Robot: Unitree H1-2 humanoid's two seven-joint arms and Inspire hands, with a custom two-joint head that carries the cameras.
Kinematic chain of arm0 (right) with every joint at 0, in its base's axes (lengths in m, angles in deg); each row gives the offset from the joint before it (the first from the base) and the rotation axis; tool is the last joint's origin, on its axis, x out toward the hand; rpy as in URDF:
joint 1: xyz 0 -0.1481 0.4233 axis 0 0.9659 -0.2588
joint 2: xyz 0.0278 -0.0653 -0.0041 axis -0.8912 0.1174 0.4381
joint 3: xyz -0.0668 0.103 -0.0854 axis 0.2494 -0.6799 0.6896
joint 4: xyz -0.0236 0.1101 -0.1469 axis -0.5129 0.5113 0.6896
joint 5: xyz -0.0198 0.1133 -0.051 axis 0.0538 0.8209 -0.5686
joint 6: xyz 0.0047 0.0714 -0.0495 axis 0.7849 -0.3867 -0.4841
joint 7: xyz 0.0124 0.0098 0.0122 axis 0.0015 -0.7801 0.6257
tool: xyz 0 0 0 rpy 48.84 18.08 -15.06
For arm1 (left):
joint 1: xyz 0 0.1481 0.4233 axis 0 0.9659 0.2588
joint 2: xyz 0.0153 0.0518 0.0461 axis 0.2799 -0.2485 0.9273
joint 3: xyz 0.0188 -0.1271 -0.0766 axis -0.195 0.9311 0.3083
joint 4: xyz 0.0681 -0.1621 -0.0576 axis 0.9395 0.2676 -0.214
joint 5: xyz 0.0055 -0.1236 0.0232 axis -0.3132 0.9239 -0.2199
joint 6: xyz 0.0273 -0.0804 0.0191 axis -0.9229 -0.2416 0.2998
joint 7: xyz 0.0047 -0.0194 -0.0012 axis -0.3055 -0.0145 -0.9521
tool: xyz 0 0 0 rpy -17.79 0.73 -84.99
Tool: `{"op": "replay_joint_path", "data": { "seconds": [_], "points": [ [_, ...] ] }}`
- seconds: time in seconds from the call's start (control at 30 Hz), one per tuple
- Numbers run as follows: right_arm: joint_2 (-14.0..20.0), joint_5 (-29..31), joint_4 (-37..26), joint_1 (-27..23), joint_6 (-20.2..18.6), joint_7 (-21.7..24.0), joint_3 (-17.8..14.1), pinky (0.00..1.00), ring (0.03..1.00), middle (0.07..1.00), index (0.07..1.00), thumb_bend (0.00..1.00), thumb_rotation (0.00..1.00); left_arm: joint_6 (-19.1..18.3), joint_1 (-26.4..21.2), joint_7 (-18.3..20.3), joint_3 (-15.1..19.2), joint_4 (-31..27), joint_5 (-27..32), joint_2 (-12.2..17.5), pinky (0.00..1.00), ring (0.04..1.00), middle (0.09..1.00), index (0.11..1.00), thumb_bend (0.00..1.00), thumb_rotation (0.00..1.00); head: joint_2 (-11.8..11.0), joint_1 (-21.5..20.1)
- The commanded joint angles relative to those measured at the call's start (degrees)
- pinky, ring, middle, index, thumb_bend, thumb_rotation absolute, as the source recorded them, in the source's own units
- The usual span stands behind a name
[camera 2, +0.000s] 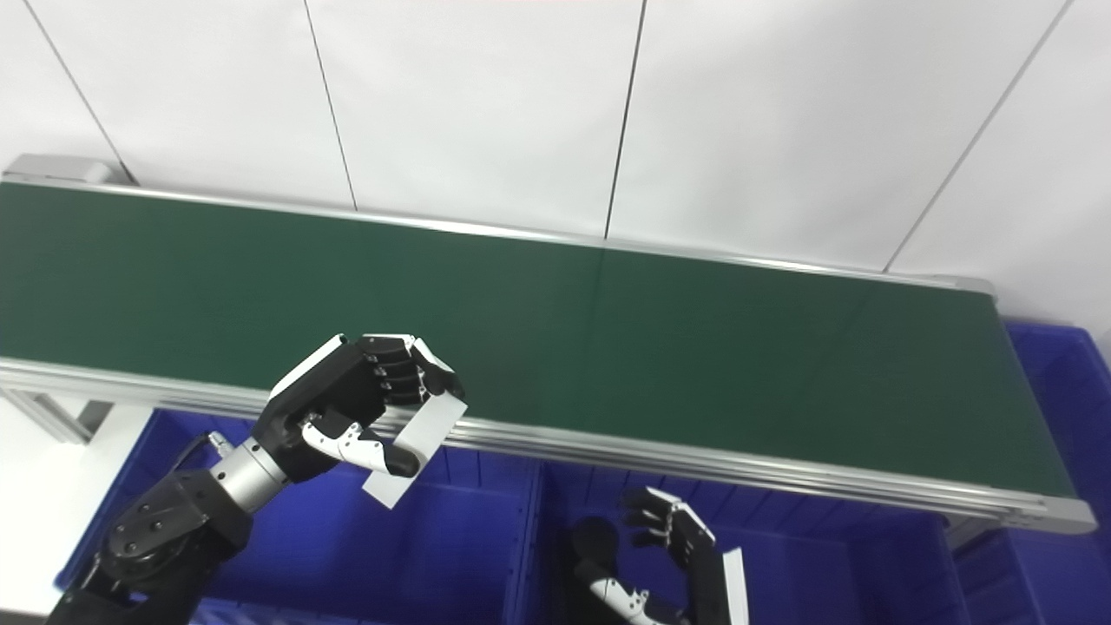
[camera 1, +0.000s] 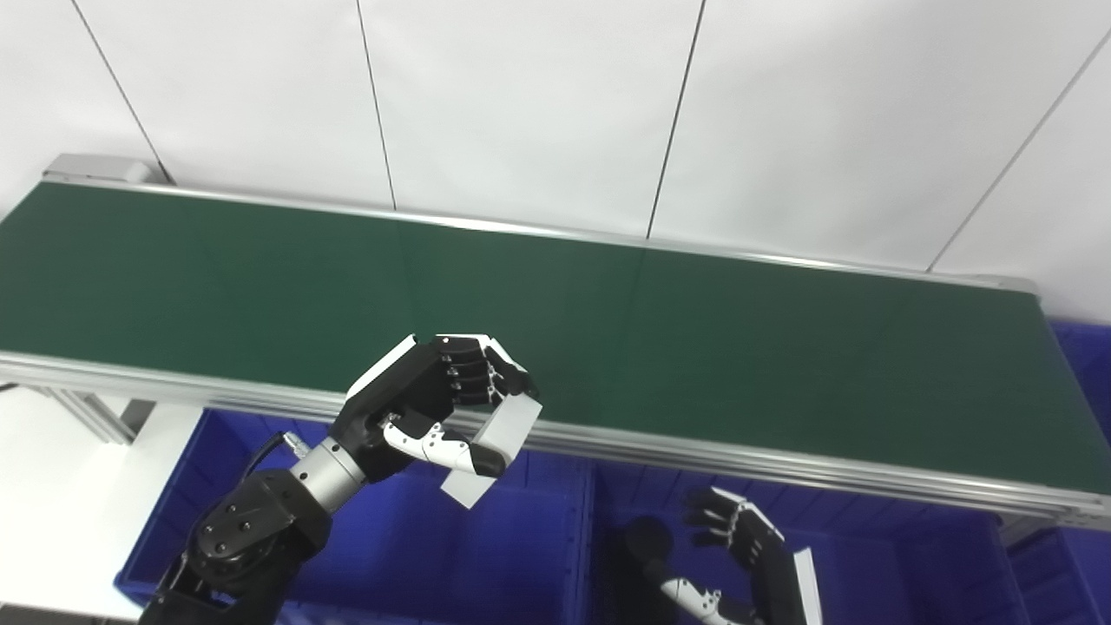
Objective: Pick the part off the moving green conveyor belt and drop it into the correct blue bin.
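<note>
Fingers (camera 1: 469, 369) and thumb of the left hand (camera 1: 434, 404) clamp a white part (camera 1: 495, 447), held tilted over the belt's (camera 1: 694, 347) near rail and above a blue bin (camera 1: 408, 538). Right hand (camera 1: 746, 547) is low over another bin, fingers apart, holding nothing.

White panelled wall (camera 1: 538, 95) fills the top half, split by thin dark seams running slightly slanted. Even, soft light, no hard shadows. White tabletop (camera 1: 52, 495) shows at lower left, with grey aluminium frame struts (camera 1: 91, 415) above it.
</note>
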Motion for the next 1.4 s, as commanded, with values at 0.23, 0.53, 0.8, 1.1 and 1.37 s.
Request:
{"op": "replay_joint_path", "data": {
  "seconds": [0.23, 0.53, 0.8, 1.1, 1.37],
  "points": [
    [-1.6, -1.2, -1.9, 0.0, 2.9, 0.9, -0.9, 0.56, 0.639, 0.681, 0.664, 0.62, 0.0, -2.8, 2.4, -3.7, -1.1, 1.9, -11.6, 0.0, 0.43, 0.453, 0.494, 0.475, 0.48, 0.0, 1.2, -0.1],
    [-2.6, -0.7, -2.7, 0.0, 2.9, 2.3, -1.2, 0.56, 0.643, 0.687, 0.664, 0.61, 0.0, 2.9, 1.3, -9.5, -1.5, 10.0, -25.0, -1.9, 0.5, 0.466, 0.486, 0.45, 0.48, 0.0, 2.3, -1.0],
    [-3.3, -1.3, -3.0, 0.4, 2.9, 3.0, -2.6, 0.57, 0.644, 0.683, 0.662, 0.61, 0.0, 1.9, 0.6, -13.6, -4.5, 12.1, -38.3, -2.3, 0.4, 0.457, 0.499, 0.497, 0.48, 0.0, 2.4, -1.0],
    [-3.3, -1.4, -2.8, 0.2, 2.9, 3.0, -2.8, 0.56, 0.635, 0.677, 0.669, 0.62, 0.0, -2.7, -1.0, -2.9, -10.2, 8.8, -41.8, 3.9, 0.69, 0.786, 0.793, 0.644, 0.64, 0.02, 2.3, -0.8],
    [-3.3, -1.2, -2.3, -0.1, 2.9, 3.1, -2.7, 0.55, 0.632, 0.679, 0.671, 0.61, 0.0, -10.0, -4.0, 8.9, -16.5, 3.9, -45.9, 9.6, 0.89, 0.994, 0.968, 0.895, 0.78, 0.16, 2.2, -0.8]
  ]
}}
